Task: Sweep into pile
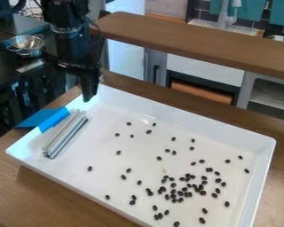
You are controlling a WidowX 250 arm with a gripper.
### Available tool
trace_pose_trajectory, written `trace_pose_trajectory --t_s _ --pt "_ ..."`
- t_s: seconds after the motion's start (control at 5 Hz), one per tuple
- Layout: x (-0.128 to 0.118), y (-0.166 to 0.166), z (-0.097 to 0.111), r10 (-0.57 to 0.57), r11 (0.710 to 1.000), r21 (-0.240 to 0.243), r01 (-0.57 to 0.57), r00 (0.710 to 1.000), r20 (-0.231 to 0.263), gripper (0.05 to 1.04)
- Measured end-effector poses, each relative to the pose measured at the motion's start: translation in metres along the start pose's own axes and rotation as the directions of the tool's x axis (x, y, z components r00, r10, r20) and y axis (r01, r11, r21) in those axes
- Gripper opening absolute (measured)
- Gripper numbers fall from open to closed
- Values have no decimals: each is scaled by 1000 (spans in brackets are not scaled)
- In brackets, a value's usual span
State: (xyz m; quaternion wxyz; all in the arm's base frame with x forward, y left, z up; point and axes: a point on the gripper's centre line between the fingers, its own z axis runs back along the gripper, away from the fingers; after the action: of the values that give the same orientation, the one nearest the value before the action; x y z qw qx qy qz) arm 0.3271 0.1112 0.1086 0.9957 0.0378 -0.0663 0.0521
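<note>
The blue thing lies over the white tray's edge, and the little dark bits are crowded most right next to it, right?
Not quite. The camera view shows the little dark bits crowded most toward the tray's other end, away from the blue thing. It does lie over the edge.

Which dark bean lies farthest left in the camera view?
The lone bean below and right of the metal bars; all the others sit farther right.

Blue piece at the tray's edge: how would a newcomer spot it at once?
Find the white tray on the wooden table. Across its rim at the view's left lies a blue piece. Unlike the silver bars beside it, it juts outside the tray.
</note>
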Motion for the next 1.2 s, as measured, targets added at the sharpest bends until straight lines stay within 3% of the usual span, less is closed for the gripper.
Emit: trace_pose_trajectory --t_s 0.4,0.6,1.0,1.2 --pt "-2 -2 -28 15 1000 -19 -16 998 -56 1000" --pt "5 2 -40 56 998 -2 -56 997 -51 1000" --pt "15 9 -59 116 993 32 -118 992 38 1000" --pt "16 18 -70 136 989 54 -139 989 52 1000"
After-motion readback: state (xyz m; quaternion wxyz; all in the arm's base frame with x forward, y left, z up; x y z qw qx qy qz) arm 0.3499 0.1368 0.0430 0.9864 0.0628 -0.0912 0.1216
